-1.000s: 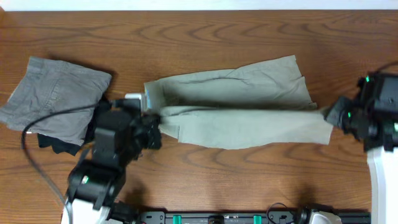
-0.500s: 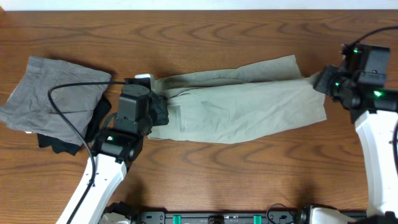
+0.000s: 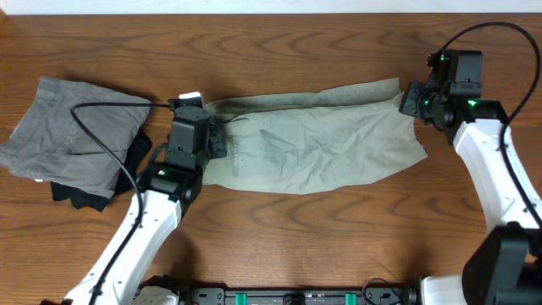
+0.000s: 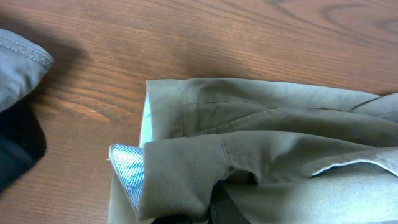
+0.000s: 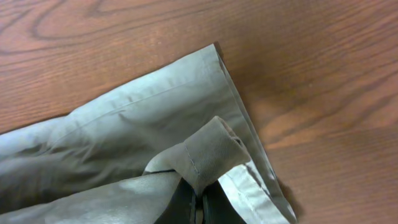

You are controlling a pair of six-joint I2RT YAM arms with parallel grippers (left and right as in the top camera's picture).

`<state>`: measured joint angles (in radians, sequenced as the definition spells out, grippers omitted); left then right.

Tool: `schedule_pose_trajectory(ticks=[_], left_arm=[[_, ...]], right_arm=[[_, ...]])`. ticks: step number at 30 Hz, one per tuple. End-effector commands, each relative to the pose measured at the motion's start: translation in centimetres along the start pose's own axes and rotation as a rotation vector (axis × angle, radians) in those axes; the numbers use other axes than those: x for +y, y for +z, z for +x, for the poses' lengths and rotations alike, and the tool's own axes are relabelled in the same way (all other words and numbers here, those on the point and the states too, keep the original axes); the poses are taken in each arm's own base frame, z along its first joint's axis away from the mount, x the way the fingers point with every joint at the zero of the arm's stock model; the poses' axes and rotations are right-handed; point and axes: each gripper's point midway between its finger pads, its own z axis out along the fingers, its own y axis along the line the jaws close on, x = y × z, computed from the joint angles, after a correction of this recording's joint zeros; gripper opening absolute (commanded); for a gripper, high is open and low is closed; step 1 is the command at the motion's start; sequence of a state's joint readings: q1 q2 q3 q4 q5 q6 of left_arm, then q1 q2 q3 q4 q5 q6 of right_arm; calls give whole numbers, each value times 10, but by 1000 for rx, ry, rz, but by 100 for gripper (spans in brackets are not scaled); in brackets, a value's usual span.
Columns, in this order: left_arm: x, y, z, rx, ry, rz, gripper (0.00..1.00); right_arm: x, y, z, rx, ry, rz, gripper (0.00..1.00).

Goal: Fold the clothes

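Observation:
The light khaki shorts [image 3: 313,152] lie stretched across the table's middle, partly folded lengthwise. My left gripper [image 3: 218,140] is shut on the waistband end, where pale blue lining [image 4: 127,171] shows beside the gathered cloth [image 4: 186,174]. My right gripper [image 3: 409,100] is shut on the hem at the far right corner. In the right wrist view the hem fold [image 5: 208,155] is pinched between my fingers [image 5: 186,205], lifted just above the lower leg layer [image 5: 143,112].
Darker grey folded shorts [image 3: 72,135] lie at the left, with a small black garment [image 3: 80,196] under their near edge. A cable [image 3: 102,110] from the left arm crosses the grey shorts. Bare wood [image 3: 339,237] lies in front.
Both grippers carried the near edge of the shorts away from me, toward the far edge. The right arm swung toward the far right corner. The shorts are now being folded in half lengthwise.

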<state>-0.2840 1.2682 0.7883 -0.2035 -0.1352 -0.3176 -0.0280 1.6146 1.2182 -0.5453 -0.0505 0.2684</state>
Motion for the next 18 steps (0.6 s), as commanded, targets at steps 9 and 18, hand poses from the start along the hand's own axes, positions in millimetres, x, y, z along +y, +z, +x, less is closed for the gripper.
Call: schedule_pose_trajectory(ticks=[9,18], left_arm=[[1,15,-16,-52,-15,-31,7],[9,25,-38,-147,-44,-72,51]], right_arm=[[5,15,-26,-88,-29,7,1],[8,46,-30,-108,-28,-6,62]])
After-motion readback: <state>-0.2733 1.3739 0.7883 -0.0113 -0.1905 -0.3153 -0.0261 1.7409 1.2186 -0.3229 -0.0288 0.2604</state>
